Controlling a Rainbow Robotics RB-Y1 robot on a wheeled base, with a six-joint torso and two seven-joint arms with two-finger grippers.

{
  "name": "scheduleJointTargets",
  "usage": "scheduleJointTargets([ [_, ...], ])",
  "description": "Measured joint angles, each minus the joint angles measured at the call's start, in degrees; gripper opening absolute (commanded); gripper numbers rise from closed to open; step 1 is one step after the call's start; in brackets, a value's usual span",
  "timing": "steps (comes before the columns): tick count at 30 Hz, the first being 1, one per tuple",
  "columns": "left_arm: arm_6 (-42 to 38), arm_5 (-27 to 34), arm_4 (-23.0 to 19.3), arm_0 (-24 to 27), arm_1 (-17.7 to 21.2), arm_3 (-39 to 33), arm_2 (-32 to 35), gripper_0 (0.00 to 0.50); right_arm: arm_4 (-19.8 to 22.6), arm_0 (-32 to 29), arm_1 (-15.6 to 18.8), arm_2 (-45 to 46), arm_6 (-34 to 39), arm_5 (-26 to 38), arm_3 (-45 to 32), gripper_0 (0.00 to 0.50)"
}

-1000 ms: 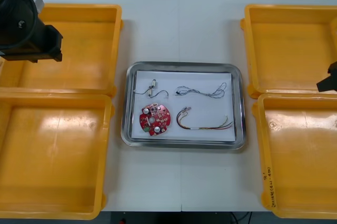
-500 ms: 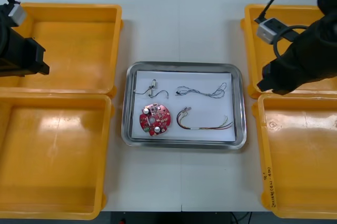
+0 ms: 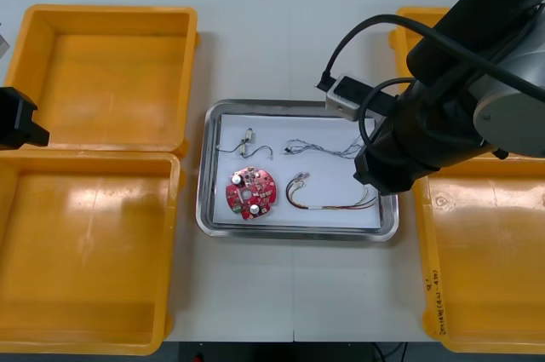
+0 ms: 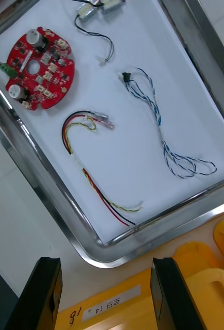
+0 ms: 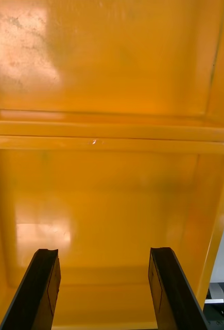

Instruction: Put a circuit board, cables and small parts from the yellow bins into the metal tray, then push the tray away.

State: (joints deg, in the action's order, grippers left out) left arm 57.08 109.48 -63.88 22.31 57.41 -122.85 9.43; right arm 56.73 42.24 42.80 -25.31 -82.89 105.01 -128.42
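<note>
The metal tray (image 3: 297, 106) with a white inside sits mid-table. In it lie a round red circuit board (image 3: 251, 193), a blue and white twisted cable (image 3: 325, 149), a red and yellow cable (image 3: 330, 198) and a small metal part (image 3: 247, 138) on a black cable. My right arm (image 3: 426, 136) hangs over the tray's right edge. My right gripper (image 4: 105, 296) is open and holds nothing. It hovers above the tray rim (image 4: 55, 191), with the circuit board (image 4: 38, 68) and the red and yellow cable (image 4: 93, 165) beyond the fingers. My left gripper (image 5: 104, 291) is open over the left bins.
Two yellow bins (image 3: 106, 77) (image 3: 85, 251) stand left of the tray and two (image 3: 477, 268) on the right, the far one partly under my right arm. My left arm (image 3: 17, 119) sits at the left edge. Bare table lies before and beyond the tray.
My right arm has swung in from the far right bin to above the tray's right edge. My left arm has drawn back toward the left edge.
</note>
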Motion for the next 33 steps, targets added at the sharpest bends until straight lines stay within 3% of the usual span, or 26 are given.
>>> scheduleJointTargets([
  [5, 0.1, -0.1, -1.0, -3.1, 0.8, -1.9, 2.7, 0.500, 0.2, 0.3, 0.0, -1.4, -1.0, -0.3, -2.6, 0.500],
  [10, 0.8, -0.2, -1.6, -5.9, 1.2, -3.5, 4.8, 0.500, -0.7, 1.5, -0.2, -5.4, -10.2, -2.9, -3.8, 0.500],
  [15, 0.9, -0.8, -1.7, -8.5, 1.3, -5.3, 6.5, 0.500, -2.9, 2.6, -1.1, -10.8, -10.9, -5.5, -3.8, 0.500],
  [25, 0.9, -2.4, -2.4, -12.1, 1.3, -7.7, 8.7, 0.500, -11.1, 3.6, -4.3, -21.3, -10.9, -8.4, -3.8, 0.500],
  [33, 0.9, -2.5, -3.3, -12.3, 1.3, -8.0, 9.0, 0.500, -16.6, 4.2, -4.6, -28.9, -10.9, -12.3, -3.6, 0.500],
])
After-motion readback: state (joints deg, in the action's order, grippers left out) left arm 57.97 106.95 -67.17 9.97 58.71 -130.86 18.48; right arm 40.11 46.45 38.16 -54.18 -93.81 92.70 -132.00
